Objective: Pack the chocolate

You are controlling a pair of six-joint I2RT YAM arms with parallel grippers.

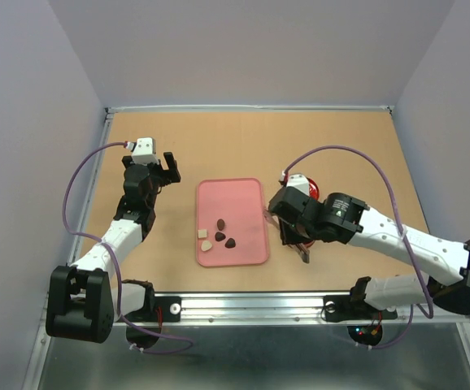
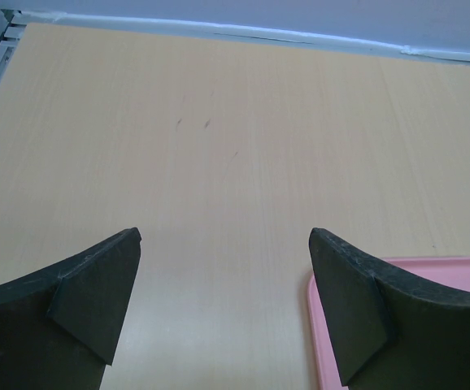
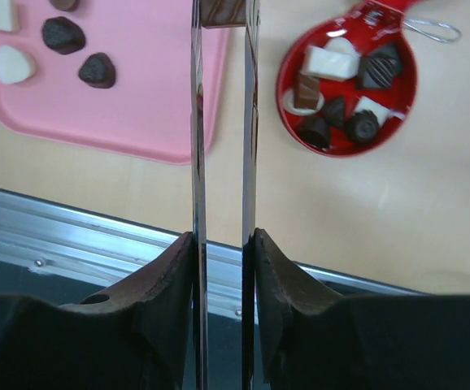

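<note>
One brown chocolate piece [image 3: 223, 12] is pinched at the tip of the tweezers [image 3: 198, 122], over the pink tray's [image 3: 154, 89] edge. The right gripper [image 3: 224, 236] is squeezed tight on those tweezers. A few more chocolates [image 3: 63, 35], dark and cream, sit loose on the tray. The round red tin [image 3: 345, 145], just right of the tray, already has a mixed bunch inside. The left gripper [image 2: 225, 244] hangs spread wide over bare table [image 2: 235, 122] by the tray's left side, holding nothing.
</note>
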